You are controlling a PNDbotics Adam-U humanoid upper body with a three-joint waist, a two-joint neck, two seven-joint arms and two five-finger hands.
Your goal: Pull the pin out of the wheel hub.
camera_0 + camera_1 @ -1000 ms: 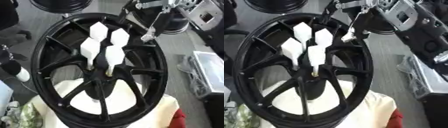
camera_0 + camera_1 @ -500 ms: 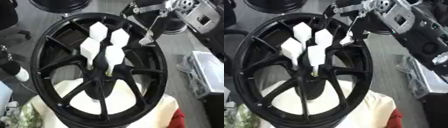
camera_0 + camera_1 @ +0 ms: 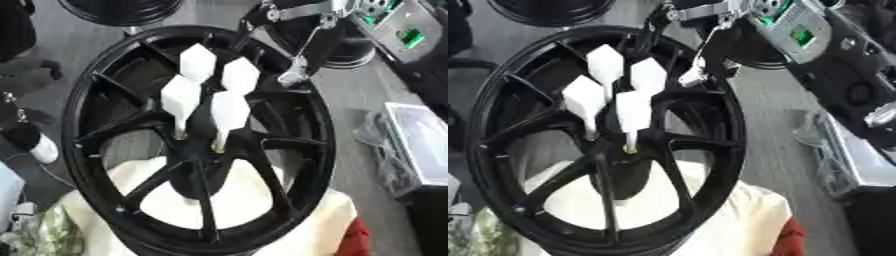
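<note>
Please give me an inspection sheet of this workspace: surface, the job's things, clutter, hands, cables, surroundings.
Surface: cream cloth under the wheel.
Job's things: black wheel hub; four white-headed pins standing in its centre.
Clutter: red cloth at the lower right.
Hands: right hand above the far rim, fingers bent, touching no pin; left hand partly seen at the left edge.
Cables: a thin cable on the floor at left.
Surroundings: another black wheel behind; grey tray at right.

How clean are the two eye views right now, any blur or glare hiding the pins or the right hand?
Left eye view: soft all over; the white pins glare flat against the black wheel, their edges smeared. Right eye view: equally soft; the right hand shows with its fingers, metal back and forearm, so its pose is clear. Neither view shows detail in the dark hub.
</note>
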